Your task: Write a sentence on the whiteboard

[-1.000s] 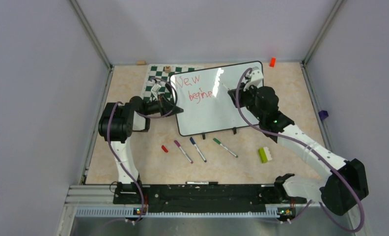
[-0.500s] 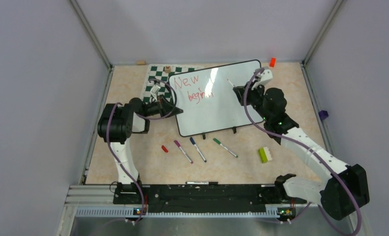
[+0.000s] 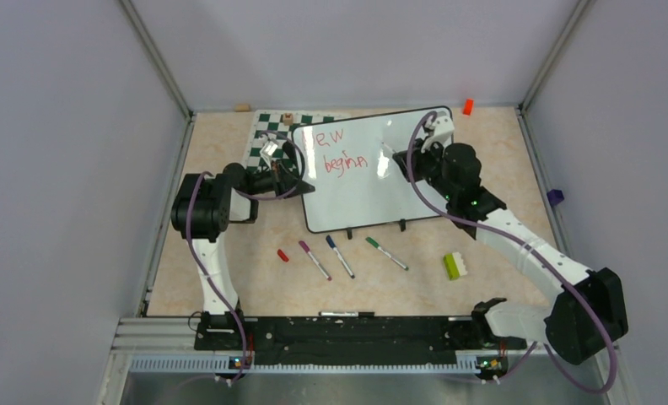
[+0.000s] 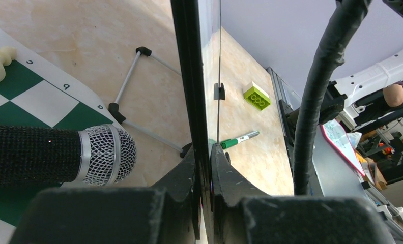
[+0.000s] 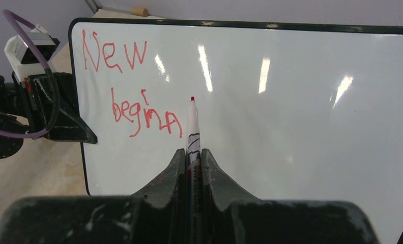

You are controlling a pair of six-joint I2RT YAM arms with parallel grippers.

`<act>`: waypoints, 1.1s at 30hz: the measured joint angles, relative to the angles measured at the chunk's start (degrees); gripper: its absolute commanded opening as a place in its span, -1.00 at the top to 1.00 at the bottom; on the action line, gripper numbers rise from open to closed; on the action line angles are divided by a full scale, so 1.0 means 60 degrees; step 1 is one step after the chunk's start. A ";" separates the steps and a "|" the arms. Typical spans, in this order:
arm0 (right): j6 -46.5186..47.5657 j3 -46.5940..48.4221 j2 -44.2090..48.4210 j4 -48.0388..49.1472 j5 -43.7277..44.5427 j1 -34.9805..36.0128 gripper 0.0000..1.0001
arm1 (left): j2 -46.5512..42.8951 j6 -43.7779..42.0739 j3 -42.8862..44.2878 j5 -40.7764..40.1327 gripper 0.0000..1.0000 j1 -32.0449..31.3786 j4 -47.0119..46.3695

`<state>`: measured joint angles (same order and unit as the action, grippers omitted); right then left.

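Note:
The whiteboard (image 3: 373, 181) stands tilted at the back centre, glossy white with a thin black frame. Red writing (image 3: 335, 152) on it reads "New" and below it "beginn"; the right wrist view shows the writing (image 5: 138, 109) clearly. My left gripper (image 3: 301, 181) is shut on the board's left edge; in the left wrist view (image 4: 203, 157) the jaws pinch the black frame (image 4: 189, 76). My right gripper (image 3: 411, 160) is shut on a red whiteboard marker (image 5: 193, 132), whose tip sits just right of the last letter.
A green-and-white chessboard mat (image 3: 267, 135) lies behind the board's left side. Purple (image 3: 315, 260), blue (image 3: 340, 256) and green (image 3: 386, 253) markers and a red cap (image 3: 282, 255) lie in front. A green block (image 3: 455, 265) lies at the right. An orange piece (image 3: 468, 106) sits at the back.
The right gripper swung right off the board, then came back left with the marker. The second line has gained letters, from "begin" to "beginn". The left gripper still holds the board.

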<state>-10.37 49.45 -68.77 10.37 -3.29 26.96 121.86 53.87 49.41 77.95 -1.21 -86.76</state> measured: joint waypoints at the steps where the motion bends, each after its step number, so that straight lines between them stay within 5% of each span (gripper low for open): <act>1: 0.0015 0.0102 -0.0022 -0.0091 0.0007 0.0047 1.00 | 0.0000 0.0000 0.0000 0.0007 1.00 0.0000 -0.0004; 11: 0.0062 0.1610 -0.1075 -0.1483 0.0758 0.0976 1.00 | -0.0018 -0.0073 -0.0004 0.0033 1.00 0.0000 -0.0018; 33: 0.0477 0.2783 -0.2149 -0.2739 0.1566 0.1115 1.00 | -0.0022 -0.0080 -0.0004 0.0047 1.00 0.0000 -0.0015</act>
<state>-7.51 66.15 -81.67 -6.07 6.11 33.65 121.73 53.39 49.39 78.24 -1.21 -86.85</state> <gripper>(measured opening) 0.093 0.112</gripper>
